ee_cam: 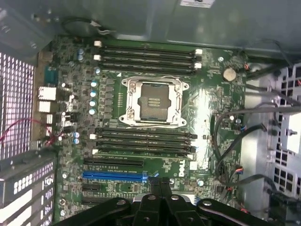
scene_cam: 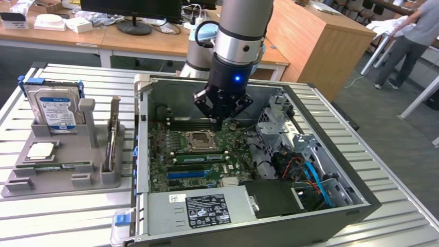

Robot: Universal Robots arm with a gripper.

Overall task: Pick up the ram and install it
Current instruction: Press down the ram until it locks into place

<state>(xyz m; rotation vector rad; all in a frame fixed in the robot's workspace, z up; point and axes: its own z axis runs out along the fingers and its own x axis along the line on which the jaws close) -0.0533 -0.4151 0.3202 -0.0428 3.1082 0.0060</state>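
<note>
Your gripper (scene_cam: 217,123) hangs with fingers pressed together on nothing, high over the motherboard (ee_cam: 155,141), well above its memory slots. The ram (scene_cam: 52,165) looks to lie flat in the grey tray (scene_cam: 20,188) outside the case (well apart), so the pickup seems undone; grasping it calls for parted fingers squared across its thin edges.

We count one open computer case (scene_cam: 329,206), one motherboard (ee_cam: 207,117) with one empty processor socket (ee_cam: 153,101), one hard drive (scene_cam: 57,110), one grey holder tray (scene_cam: 51,177) and one gripper (scene_cam: 218,122).
</note>
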